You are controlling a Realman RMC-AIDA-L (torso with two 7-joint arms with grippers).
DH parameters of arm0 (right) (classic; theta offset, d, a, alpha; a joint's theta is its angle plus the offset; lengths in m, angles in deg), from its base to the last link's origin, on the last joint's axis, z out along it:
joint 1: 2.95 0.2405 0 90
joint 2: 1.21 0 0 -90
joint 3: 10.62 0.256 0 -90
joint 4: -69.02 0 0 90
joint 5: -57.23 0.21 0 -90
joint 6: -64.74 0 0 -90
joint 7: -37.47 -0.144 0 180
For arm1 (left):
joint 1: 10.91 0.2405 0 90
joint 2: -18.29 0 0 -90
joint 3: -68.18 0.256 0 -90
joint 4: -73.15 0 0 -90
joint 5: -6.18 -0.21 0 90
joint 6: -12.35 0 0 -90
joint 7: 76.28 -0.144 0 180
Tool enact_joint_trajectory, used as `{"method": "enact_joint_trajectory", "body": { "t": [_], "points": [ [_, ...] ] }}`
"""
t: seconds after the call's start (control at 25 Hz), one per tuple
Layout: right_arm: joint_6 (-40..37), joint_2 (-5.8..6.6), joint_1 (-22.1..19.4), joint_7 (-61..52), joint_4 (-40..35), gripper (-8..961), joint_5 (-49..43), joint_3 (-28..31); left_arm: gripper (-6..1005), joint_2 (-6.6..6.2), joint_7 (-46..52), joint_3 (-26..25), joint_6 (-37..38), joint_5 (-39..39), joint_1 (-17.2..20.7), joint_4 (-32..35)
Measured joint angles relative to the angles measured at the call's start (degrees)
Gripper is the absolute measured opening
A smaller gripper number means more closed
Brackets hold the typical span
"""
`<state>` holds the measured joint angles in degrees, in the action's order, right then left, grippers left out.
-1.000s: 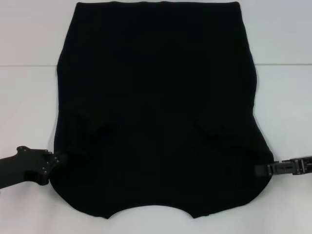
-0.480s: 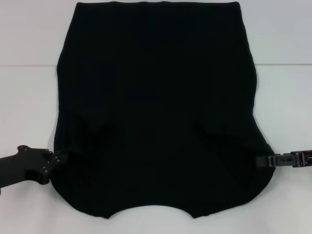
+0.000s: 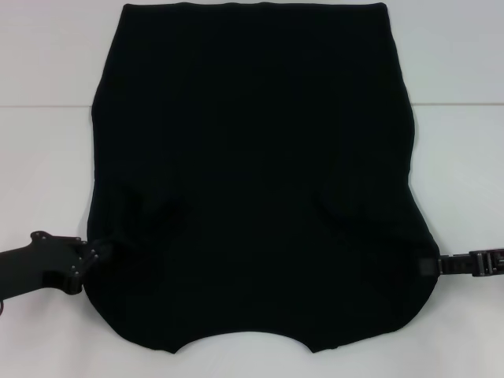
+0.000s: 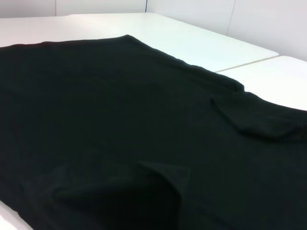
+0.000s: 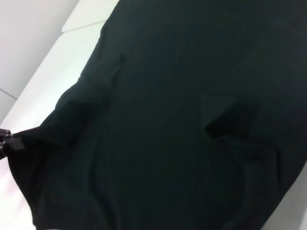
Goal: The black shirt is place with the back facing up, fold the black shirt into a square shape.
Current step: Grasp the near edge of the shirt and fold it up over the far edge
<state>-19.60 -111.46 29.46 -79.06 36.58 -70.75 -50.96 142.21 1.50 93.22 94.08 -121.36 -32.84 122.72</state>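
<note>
The black shirt (image 3: 252,173) lies spread flat on the white table (image 3: 47,157), plain side up, with both sleeves folded inward over the body. The neckline curve faces the near edge. My left gripper (image 3: 96,252) sits low at the shirt's near left edge, touching the cloth. My right gripper (image 3: 427,265) sits at the near right edge, its tip at the side edge of the cloth. The left wrist view shows the shirt (image 4: 144,134) and its folded sleeve, with the white table and the wall beyond. Across the shirt (image 5: 172,120) in the right wrist view, the left gripper (image 5: 5,143) peeks in at the far side.
A seam (image 3: 39,106) runs across the white table behind the shirt's middle. Bare table shows on both sides of the shirt and beyond it.
The right gripper has stayed in about the same place, at the cloth's edge. The left gripper has shifted only slightly. The shirt lies the same.
</note>
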Motion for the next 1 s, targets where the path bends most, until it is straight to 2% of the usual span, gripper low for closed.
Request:
{"method": "enact_joint_trajectory", "body": {
  "t": [0.32,0.52,0.76,1.0],
  "points": [
    [2.97,-0.82,0.10,2.66,0.41,403,0.35,0.76,20,0.00,0.00,0.00,-0.33,0.00,-0.12,-0.30],
    [3.34,-1.50,0.19,4.46,0.47,164,0.45,1.29,20,-0.08,0.02,-0.33,-0.56,0.38,-0.19,-0.61],
    [0.48,-1.57,-1.82,6.87,0.00,36,0.46,3.10,20,-0.03,2.61,-0.67,-0.12,0.45,-0.21,-0.32],
    [-2.21,-0.89,-4.41,9.18,-0.15,35,0.21,3.34,19,0.05,9.28,-0.42,1.47,0.05,0.23,0.41]
  ]
}}
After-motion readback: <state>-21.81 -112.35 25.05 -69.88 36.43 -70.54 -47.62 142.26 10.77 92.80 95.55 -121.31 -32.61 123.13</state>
